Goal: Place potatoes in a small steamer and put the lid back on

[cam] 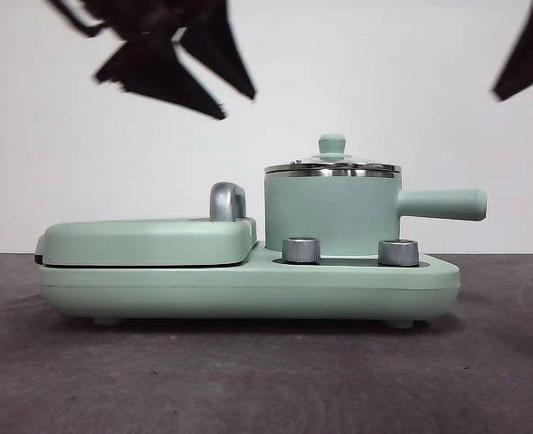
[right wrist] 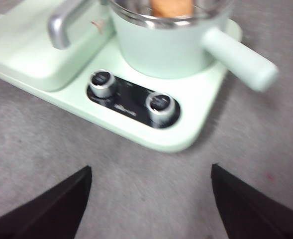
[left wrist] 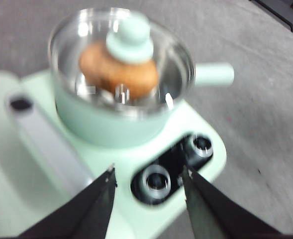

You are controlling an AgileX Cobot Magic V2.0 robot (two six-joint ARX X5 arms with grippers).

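Observation:
The small steamer point(cam: 331, 215) stands on the right of the mint-green base, its handle pointing right. The glass lid point(cam: 332, 165) sits on its rim, knob up. In the left wrist view the orange-brown potato point(left wrist: 117, 69) lies inside the steamer point(left wrist: 106, 119) under the lid point(left wrist: 130, 40). The right wrist view shows the steamer point(right wrist: 161, 47) and a bit of potato point(right wrist: 172, 7). My left gripper point(left wrist: 148, 178) is open and empty, above the base's knobs. My right gripper point(right wrist: 151, 174) is open and empty, over the table in front of the base.
A flat mint-green lidded griddle point(cam: 148, 240) with a chrome handle point(cam: 227, 201) fills the base's left side. Two steel knobs point(cam: 301, 250) point(cam: 398, 252) sit on the base front. Grey table point(cam: 266, 380) lies around it. Black arm parts hang at the top left point(cam: 176, 54) and top right point(cam: 528, 54).

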